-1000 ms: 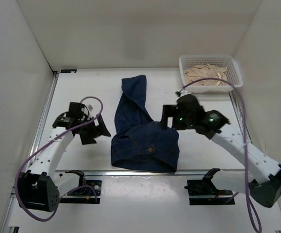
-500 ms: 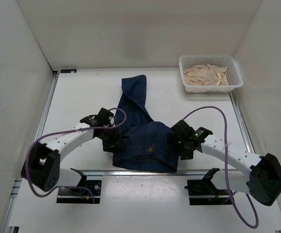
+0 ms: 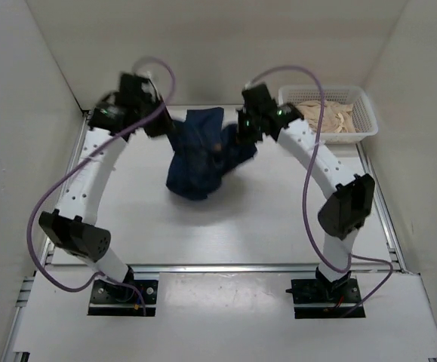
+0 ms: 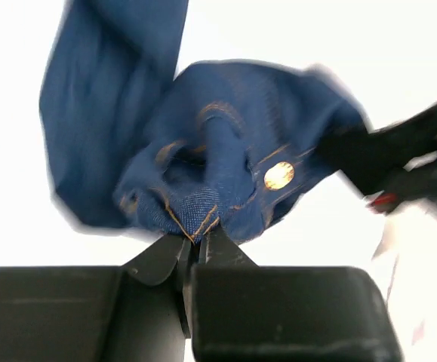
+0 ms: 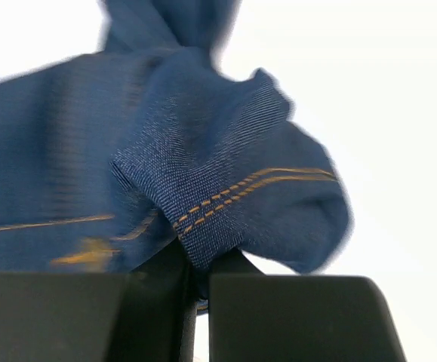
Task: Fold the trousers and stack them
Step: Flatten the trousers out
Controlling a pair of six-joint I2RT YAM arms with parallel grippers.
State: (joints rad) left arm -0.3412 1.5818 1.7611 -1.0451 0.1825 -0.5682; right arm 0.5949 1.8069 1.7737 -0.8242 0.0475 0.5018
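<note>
White walls close in a white table (image 3: 127, 219), with both arms reaching toward its far side. Between them the trousers (image 3: 203, 162), dark blue jeans, hang in a bunched bundle over the far middle of the table; whether the low end touches the surface is unclear. The left gripper (image 3: 161, 124) is clamped on a stitched edge at the bundle's left, its fingers (image 4: 161, 260) pressed narrow on the denim beside a brass button (image 4: 278, 175). The right gripper (image 3: 244, 132) pinches a seamed fold (image 5: 210, 200) at the right. A white basket (image 3: 369, 121) holding beige cloth (image 3: 324, 117) sits in the far right corner.
</note>
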